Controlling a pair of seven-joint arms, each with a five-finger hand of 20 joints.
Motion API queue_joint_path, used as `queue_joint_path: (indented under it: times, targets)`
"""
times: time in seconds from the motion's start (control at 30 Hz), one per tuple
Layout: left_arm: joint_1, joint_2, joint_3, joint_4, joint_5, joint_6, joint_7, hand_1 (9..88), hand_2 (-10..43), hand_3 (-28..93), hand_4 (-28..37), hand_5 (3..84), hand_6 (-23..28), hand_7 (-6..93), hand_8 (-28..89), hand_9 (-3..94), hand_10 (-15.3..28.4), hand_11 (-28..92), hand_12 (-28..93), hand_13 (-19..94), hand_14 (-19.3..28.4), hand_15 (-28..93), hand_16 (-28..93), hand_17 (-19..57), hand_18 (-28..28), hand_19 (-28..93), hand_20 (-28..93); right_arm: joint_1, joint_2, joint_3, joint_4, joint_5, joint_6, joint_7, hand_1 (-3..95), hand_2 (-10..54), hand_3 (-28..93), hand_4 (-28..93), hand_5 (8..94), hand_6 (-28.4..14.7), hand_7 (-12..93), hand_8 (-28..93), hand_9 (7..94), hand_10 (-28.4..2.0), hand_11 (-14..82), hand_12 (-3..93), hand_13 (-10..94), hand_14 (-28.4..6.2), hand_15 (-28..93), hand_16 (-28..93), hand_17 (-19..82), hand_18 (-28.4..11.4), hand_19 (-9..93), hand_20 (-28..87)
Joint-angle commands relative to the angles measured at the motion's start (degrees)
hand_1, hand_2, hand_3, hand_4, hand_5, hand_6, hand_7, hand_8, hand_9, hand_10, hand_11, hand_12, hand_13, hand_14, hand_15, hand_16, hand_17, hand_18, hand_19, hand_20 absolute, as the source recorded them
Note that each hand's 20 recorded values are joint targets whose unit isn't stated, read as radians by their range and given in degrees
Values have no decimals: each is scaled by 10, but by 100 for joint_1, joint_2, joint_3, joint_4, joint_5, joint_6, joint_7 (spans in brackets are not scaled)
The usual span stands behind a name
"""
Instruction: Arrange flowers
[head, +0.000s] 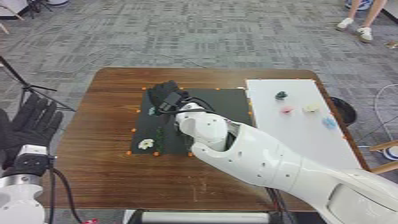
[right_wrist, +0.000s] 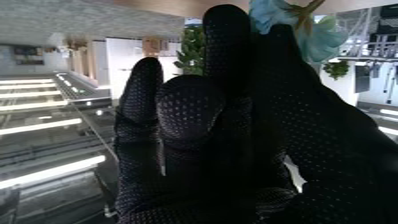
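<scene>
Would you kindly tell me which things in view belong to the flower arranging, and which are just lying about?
For the job:
blue flower in right robot hand
white flower on black mat
pink piece on white board

Just about:
black bin
black stand

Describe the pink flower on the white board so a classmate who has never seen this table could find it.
On the brown wooden table, find the white rectangular board at the right. In its far half lies the small pink flower. It alone is pink: dark green foliage sits beyond it, a pale yellow flower to its right.
</scene>
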Motion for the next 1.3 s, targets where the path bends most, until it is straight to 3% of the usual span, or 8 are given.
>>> queue_joint_path:
  times: [0.03,0.7,1.3]
  targets:
    - [-41,86,-14,-45,-5,-74,84,378,196,269,-283,401,65,66,-72,307,125,127,98,229,107,148,-30,-38,100,172,112,162,-148,-62,223,-332,69,-35,539,-95,748,-283,766,17,397,100,871,-65,98,413,722,-77,688,406,303,-215,744,362]
    - [-304,152,117,40,-3,-92,62,374,191,289,-283,401,66,67,-73,306,125,128,97,230,106,150,-32,-38,100,175,111,-135,-204,-61,457,-1091,-138,-209,512,-95,736,-283,742,11,390,86,841,-70,97,403,707,-87,702,374,293,-222,739,361]
    - [-207,116,76,7,-11,-36,88,369,189,307,-283,401,66,68,-73,306,125,130,97,230,107,151,-31,-39,101,176,110,-276,-184,15,401,-1171,-336,28,472,-95,758,-283,703,-3,328,36,753,-100,199,296,686,-95,705,361,276,-229,736,354]
